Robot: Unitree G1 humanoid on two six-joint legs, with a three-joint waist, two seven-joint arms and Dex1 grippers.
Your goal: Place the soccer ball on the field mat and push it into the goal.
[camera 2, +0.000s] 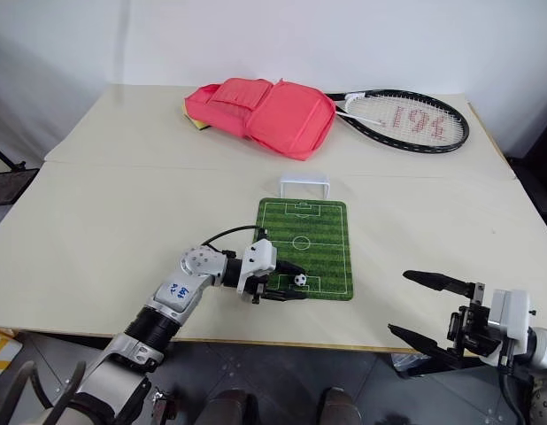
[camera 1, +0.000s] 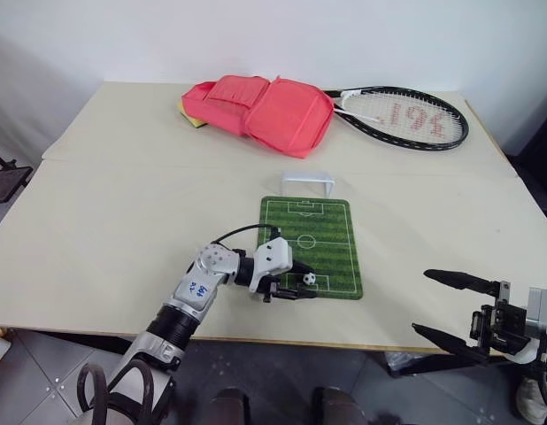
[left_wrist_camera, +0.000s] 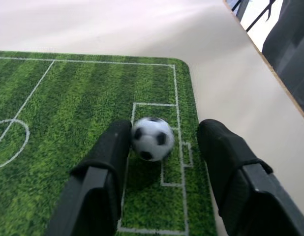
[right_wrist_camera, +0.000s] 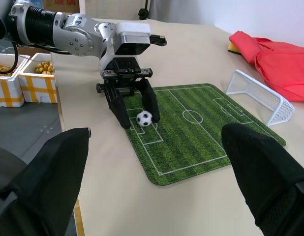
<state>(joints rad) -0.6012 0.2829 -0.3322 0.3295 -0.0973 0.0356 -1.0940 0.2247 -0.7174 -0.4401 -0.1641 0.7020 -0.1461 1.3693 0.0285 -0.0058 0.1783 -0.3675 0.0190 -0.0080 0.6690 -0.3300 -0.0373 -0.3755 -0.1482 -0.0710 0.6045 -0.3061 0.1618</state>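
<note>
Your counter [camera 1: 123, 212] is a pale beige board set against a white wall, with a seam running across it and grey tiled floor showing under its near edge. The field mat [camera 1: 322, 221] lies flat just right of centre, and the goal [camera 1: 308, 182] stands just off its far short edge at 12 o'clock from it. The soccer ball [camera 1: 309, 279] rests on the mat's near end, inside the penalty box markings. Your left end effector [camera 1: 296, 285] has its fingers spread around the ball, one finger touching it and the other apart from it. Your right end effector [camera 1: 446, 305] hangs wide open and empty off the counter's near right edge. A pink bag [camera 1: 265, 111] and a tennis racket [camera 1: 402, 115] lie along the far edge.
</note>
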